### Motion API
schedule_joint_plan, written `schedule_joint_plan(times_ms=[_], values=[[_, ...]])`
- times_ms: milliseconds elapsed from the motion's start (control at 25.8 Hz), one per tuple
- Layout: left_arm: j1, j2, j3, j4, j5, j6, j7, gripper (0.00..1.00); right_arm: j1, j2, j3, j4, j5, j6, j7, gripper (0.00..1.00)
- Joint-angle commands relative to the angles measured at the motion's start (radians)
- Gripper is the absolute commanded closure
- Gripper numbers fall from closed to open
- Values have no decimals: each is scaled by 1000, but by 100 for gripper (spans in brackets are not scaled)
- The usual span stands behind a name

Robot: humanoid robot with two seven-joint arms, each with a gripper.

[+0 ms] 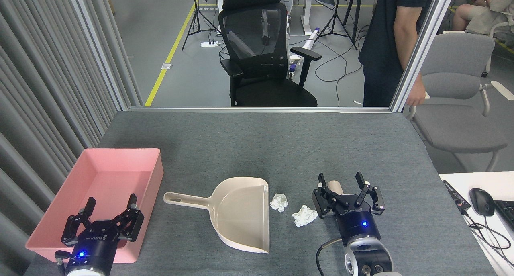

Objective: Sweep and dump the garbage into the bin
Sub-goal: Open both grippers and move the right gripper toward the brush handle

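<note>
Two crumpled white tissue wads (278, 202) (304, 215) lie on the grey felt-like worktop (281, 147), just right of the smooth beige plastic dustpan (241, 211) and its straight open edge. Pink bin (100, 163), shallow, sloped glossy walls, sits far left. Right gripper (340, 182) released beside a wad, a pale cylinder (333, 185) on the worktop below it; left gripper (110, 202) released over the bin's near end
</note>
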State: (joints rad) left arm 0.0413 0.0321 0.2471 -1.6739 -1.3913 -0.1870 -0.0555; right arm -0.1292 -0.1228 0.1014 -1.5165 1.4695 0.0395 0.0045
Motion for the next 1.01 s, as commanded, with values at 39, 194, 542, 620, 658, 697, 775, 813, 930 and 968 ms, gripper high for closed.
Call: schedule_joint_plan(times_ms=[39, 194, 542, 620, 658, 697, 775, 813, 930, 968], values=[[0, -47, -6, -1, 178, -5, -1, 1, 36, 2, 1, -53, 0, 3, 2, 2], [2, -60, -8, -36, 452, -11, -3, 1, 114, -9, -2, -111, 2, 5, 2, 2], [15, -70, -8, -46, 683, -86, -167, 1, 255, -23, -60, -163, 5, 7, -51, 2], [20, -81, -8, -40, 713, -86, -202, 1, 280, -29, -66, -168, 5, 8, -60, 2], [20, -93, -8, -36, 749, -86, -204, 1, 292, -35, -66, -169, 5, 7, -63, 2], [18, -107, -8, -36, 801, -86, -205, 1, 303, -38, -66, -169, 5, 8, -63, 2], [20, -116, -9, -36, 931, -89, -204, 1, 315, -41, -68, -169, 5, 8, -64, 2], [20, -116, -11, -36, 982, -89, -208, 1, 322, -44, -69, -169, 5, 8, -66, 2], [20, -116, -12, -35, 1055, -89, -214, 1, 336, -64, -77, -169, 5, 8, -84, 2], [20, -116, -23, -32, 1058, -88, -213, 1, 341, -64, -94, -169, 5, 7, -98, 2]])
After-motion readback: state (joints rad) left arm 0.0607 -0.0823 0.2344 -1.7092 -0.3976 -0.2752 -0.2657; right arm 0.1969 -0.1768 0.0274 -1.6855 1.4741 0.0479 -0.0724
